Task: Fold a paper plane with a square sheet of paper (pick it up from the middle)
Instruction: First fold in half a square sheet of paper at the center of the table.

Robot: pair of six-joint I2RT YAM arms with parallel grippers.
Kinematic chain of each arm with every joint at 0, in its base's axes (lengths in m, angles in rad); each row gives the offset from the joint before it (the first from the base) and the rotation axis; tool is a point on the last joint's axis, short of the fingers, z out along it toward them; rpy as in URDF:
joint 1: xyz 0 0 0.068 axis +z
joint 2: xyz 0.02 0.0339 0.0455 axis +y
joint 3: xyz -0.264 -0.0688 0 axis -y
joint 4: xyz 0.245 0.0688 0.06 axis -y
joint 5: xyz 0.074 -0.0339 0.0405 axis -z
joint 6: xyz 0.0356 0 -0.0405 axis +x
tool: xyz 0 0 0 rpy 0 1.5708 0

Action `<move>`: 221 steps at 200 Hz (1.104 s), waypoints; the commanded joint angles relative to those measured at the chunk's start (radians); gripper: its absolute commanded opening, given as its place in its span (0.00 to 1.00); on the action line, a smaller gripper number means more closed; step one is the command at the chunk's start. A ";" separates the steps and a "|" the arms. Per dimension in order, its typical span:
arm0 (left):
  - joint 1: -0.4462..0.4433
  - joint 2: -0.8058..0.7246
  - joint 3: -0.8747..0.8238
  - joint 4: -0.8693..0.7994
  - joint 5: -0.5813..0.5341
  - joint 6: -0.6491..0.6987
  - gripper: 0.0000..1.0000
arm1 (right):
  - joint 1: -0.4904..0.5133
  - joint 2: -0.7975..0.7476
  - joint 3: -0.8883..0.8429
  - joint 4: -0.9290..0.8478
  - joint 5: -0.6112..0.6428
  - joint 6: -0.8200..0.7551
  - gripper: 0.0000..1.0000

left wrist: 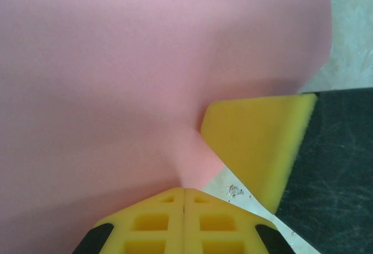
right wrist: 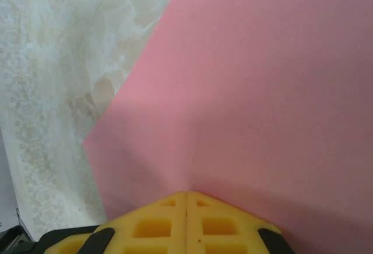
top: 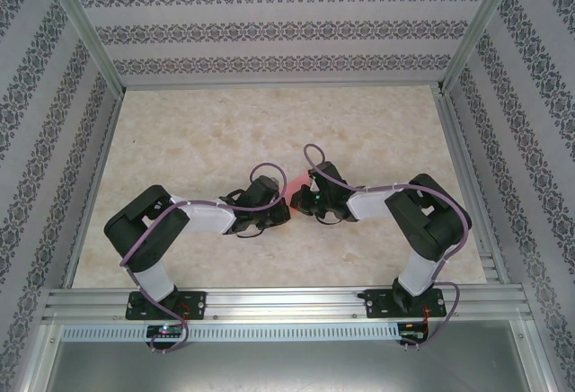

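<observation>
Left claw (left wrist: 184, 191) on mostly hidden sheet (top: 289, 201)

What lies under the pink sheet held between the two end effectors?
The marbled table shows past the square sheet of paper, and a yellow pad of the right end effector lies over its edge. Whatever lies directly underneath is covered.

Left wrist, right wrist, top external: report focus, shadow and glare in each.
Left wrist: the square sheet of paper looks soft, shaded darker toward the left gripper; no glare. Right wrist: paper evenly lit, faint shading by the right gripper, table marbling sharp. Top external: even diffuse light, only soft shadows.
</observation>
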 commanded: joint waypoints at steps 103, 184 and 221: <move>-0.011 0.014 0.000 -0.122 -0.044 -0.076 0.00 | -0.008 0.032 -0.032 -0.035 0.050 -0.011 0.00; -0.011 0.014 -0.012 -0.230 -0.054 -0.098 0.00 | -0.179 0.058 -0.015 -0.054 0.040 -0.108 0.00; -0.011 0.012 -0.018 -0.237 -0.051 -0.099 0.00 | -0.253 0.054 -0.008 -0.084 0.074 -0.153 0.00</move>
